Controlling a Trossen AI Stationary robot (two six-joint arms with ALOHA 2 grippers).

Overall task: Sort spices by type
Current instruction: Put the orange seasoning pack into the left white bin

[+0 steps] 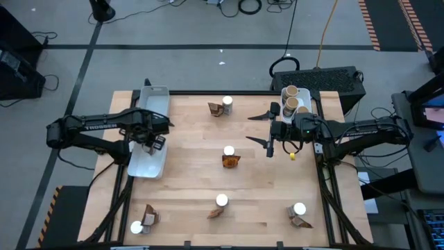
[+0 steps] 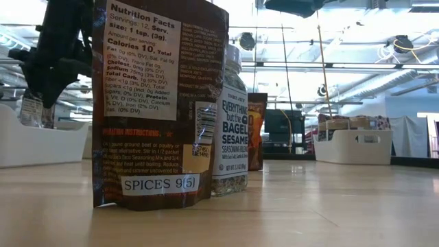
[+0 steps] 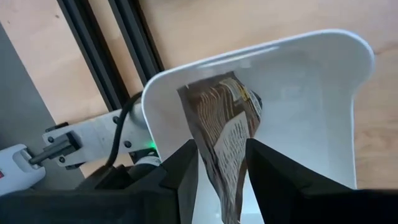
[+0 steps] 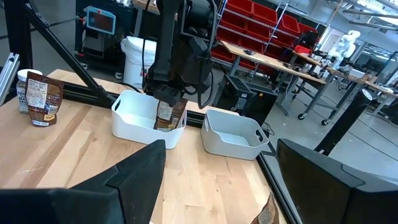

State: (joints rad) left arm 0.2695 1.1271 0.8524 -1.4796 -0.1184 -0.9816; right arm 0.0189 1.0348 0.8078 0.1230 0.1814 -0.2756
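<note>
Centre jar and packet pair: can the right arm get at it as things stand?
Probably yes. The right end effector hangs open beside the white-lidded jar and brown packet, with bare tabletop between.

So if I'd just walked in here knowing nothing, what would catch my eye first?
Probably the left gripper holding a brown spice packet between its jaws, upright over a white tray at the table's left edge. Next, the white-lidded jars paired with packets dotted across the wooden table, like the pair at its centre. The right gripper hangs with jaws wide near a tray of cork-topped jars at the far right corner.
</note>
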